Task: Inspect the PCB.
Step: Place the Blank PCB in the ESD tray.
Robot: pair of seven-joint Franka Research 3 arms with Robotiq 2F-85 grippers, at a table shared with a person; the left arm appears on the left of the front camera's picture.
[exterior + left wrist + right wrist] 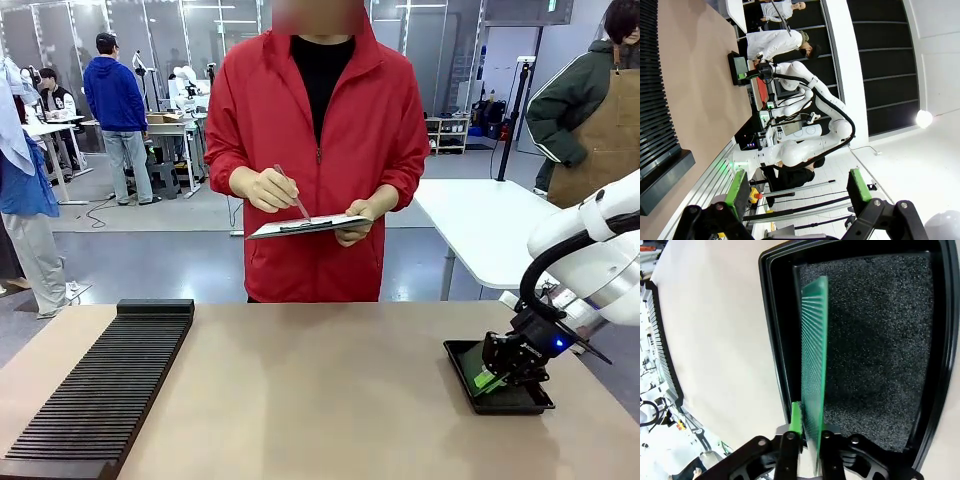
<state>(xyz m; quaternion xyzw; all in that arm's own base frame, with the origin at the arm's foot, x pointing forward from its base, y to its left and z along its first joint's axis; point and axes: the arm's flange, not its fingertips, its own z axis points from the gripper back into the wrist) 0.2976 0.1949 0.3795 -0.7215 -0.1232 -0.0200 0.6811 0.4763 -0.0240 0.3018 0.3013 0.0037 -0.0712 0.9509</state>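
Observation:
The green PCB (814,365) stands on edge over the black foam of the black tray (772,340), its pale dotted face turned sideways. My right gripper (810,426) is shut on the board's lower edge, one green pad (796,412) pressed against it. In the front view the right gripper (498,370) dips into the tray (520,404) at the table's right, the PCB (487,381) showing green under it. My left gripper (797,190) is open in the air with nothing between its pads (737,192), looking across at the far tray (733,70).
A long black slotted rack (100,390) lies along the table's left side. Across the table a person in a red jacket holds a white clipboard (310,226) and a pen. The bare tabletop (320,400) spreads between rack and tray.

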